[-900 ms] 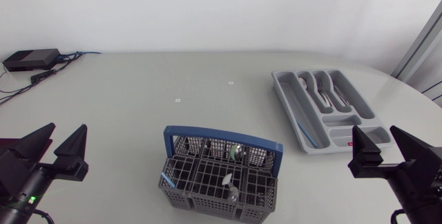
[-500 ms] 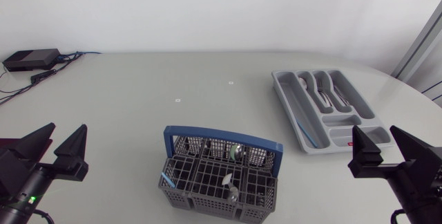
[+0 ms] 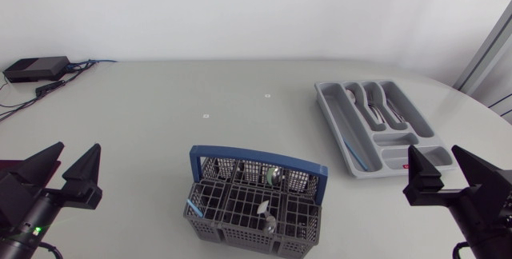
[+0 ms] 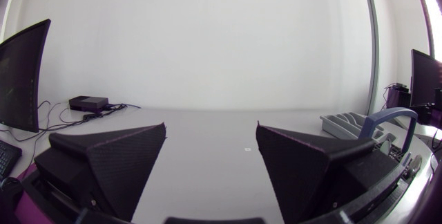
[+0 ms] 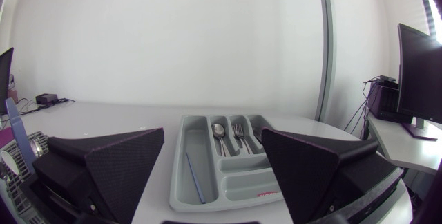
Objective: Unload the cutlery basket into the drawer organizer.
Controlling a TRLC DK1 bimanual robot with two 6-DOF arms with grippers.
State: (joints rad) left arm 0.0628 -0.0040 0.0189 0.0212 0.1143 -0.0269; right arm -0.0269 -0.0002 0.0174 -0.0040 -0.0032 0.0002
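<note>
Partly done — has spoons and forks (image 3: pixel 376 104) in the drawer organizer (image 3: pixel 331 109) on the right, leaves a few pieces (image 3: pixel 274 176) in the cutlery basket (image 3: pixel 240 161), front middle. Waits with left gripper (image 3: pixel 76 150) and right gripper (image 3: pixel 436 154) wide, holding nothing

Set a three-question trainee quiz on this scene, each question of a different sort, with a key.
1. True or false: the left gripper and the right gripper are both open and empty.
2. The handle of the grey mesh cutlery basket is: A red, B blue, C green.
3. Fill in: the grey plastic drawer organizer lies nearer my ___ gripper.
Key: 1 true; 2 B; 3 right.
</note>
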